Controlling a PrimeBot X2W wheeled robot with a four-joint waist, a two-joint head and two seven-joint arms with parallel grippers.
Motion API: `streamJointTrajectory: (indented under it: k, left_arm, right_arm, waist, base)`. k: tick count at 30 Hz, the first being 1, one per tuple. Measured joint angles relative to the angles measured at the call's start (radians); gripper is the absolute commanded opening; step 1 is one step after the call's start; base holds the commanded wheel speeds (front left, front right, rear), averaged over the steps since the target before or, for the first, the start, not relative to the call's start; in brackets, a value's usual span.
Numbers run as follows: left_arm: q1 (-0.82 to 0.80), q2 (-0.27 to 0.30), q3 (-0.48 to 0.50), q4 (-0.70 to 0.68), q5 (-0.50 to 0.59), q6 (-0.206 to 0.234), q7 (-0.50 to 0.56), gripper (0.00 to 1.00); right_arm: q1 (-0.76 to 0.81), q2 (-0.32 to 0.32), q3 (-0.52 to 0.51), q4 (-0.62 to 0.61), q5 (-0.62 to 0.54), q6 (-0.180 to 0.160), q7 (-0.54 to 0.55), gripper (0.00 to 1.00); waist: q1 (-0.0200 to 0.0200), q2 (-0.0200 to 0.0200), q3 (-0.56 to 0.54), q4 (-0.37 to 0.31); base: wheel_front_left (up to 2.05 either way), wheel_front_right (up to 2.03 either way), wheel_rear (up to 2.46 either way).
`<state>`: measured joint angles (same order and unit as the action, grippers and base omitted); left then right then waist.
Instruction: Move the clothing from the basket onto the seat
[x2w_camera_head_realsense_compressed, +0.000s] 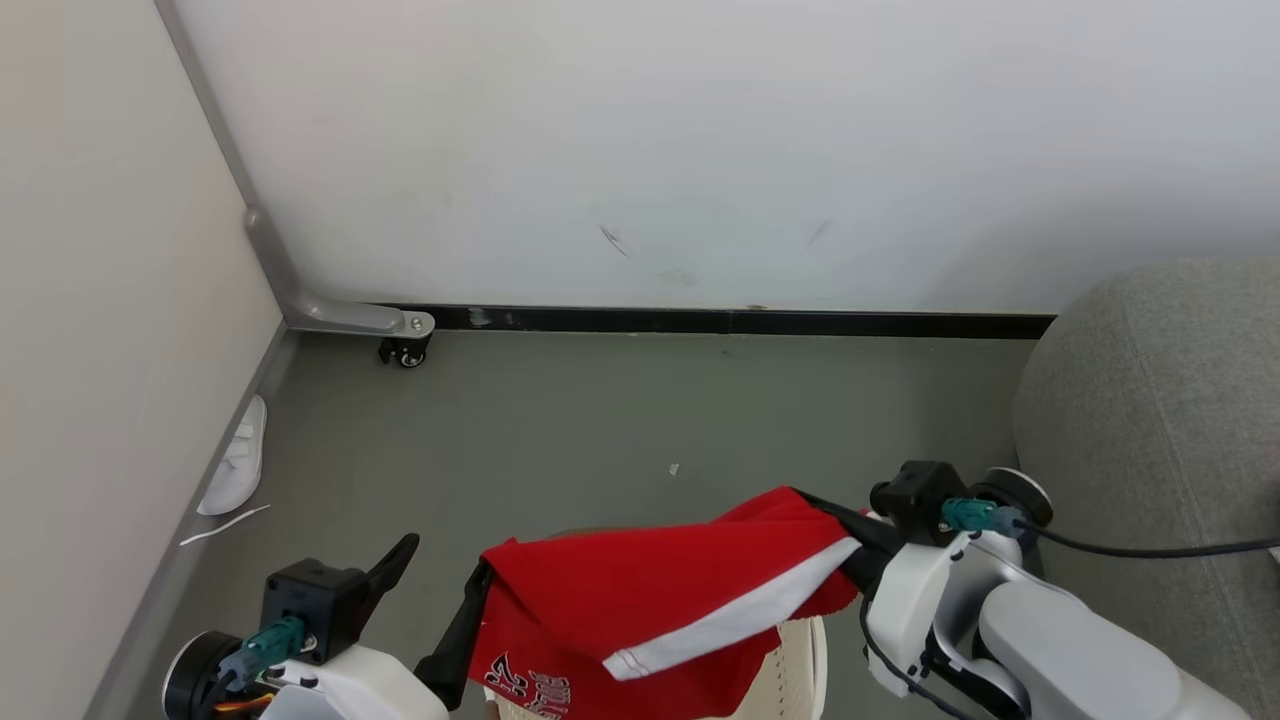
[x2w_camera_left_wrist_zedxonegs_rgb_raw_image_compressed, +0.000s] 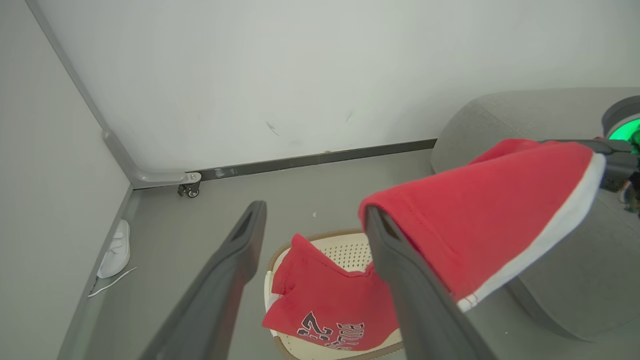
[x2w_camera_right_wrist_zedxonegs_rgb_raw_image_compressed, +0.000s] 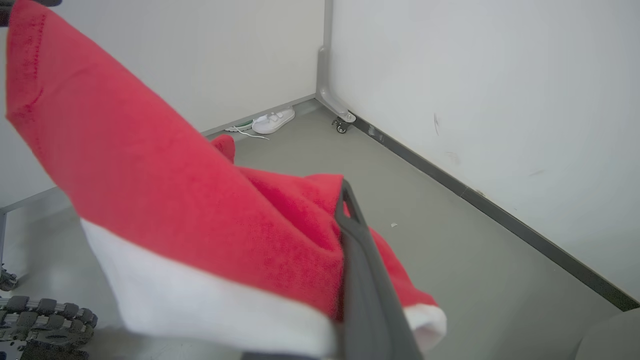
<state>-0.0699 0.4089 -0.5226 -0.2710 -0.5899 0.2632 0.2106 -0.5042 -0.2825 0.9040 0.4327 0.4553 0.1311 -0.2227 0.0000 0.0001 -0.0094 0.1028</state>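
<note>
One piece of clothing (x2w_camera_head_realsense_compressed: 660, 590) spans 9–3 o'clock betw. the arms: left gripper (x2w_camera_head_realsense_compressed: 445, 560) splayed, cloth merely draped over one finger; right gripper (x2w_camera_head_realsense_compressed: 838, 520) clamped on the hem. The seat (x2w_camera_head_realsense_compressed: 1150, 400) lies at 3 o'clock — right arm nearer; basket (x2w_camera_head_realsense_compressed: 800, 670) at 6.

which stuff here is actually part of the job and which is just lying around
Part of the job:
red clothing
basket
sofa

Just lying about:
white shoe
floor scrap
</note>
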Motion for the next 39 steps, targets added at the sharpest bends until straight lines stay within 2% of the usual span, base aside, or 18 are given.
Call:
streamJointTrajectory:
  k: [17,24,29,39]
  left_arm:
    - [0.04,0.017,0.041,0.012,-0.026,0.007,-0.054,1.0]
    - [0.04,0.029,0.048,0.01,-0.027,0.004,-0.068,1.0]
    - [0.04,0.035,0.048,-0.002,-0.026,-0.004,-0.072,1.0]
    - [0.039,0.04,-0.002,-0.069,-0.02,-0.054,-0.073,1.0]
  right_arm:
    - [-0.025,-0.069,-0.051,-0.013,0.018,0.0,0.012,0.0]
    - [-0.043,-0.074,-0.079,-0.028,0.018,0.0,0.012,0.0]
    - [-0.043,-0.082,-0.099,-0.029,0.018,0.0,0.012,0.0]
    - [-0.038,-0.104,-0.161,-0.024,0.009,0.0,0.01,0.0]
  waist:
    - [0.0,0.0,0.032,-0.035]
    - [0.0,0.0,0.041,-0.042]
    - [0.0,0.0,0.046,-0.051]
    - [0.0,0.0,0.05,-0.079]
  base:
    - [0.0,0.0,0.0]
    - [0.0,0.0,0.0]
    - [0.0,0.0,0.0]
    - [0.0,0.0,0.0]
